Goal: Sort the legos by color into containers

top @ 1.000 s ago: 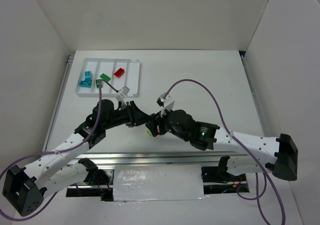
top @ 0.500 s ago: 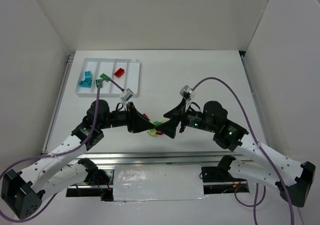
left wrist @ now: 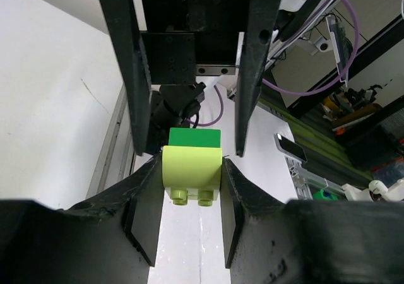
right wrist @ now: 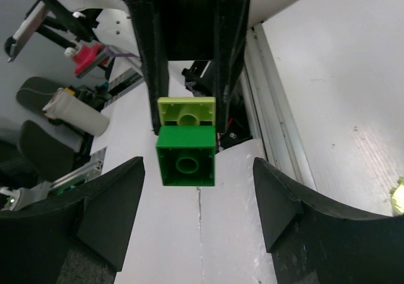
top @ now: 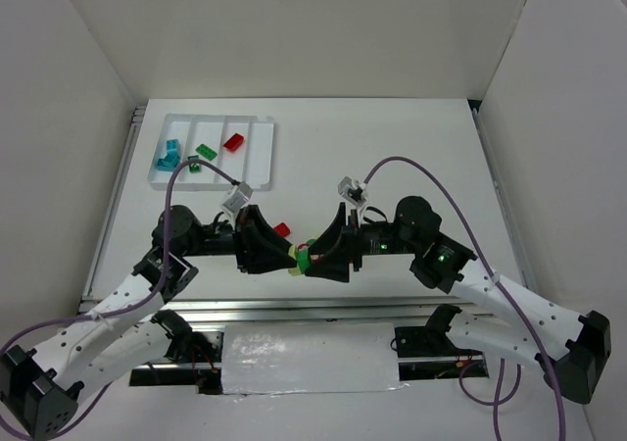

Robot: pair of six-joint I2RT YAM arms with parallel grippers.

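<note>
Above the surface (top: pixel 411 157), a yellow-green brick (left wrist: pixel 192 169) is clamped by the left jaws; its attached green brick (right wrist: pixel 185 164) lies 9 o'clock of the parted right jaws.

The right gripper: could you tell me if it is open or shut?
Open: the right gripper has both fingers clear of the green brick, which is stuck to the yellow-green brick in the left gripper.
</note>
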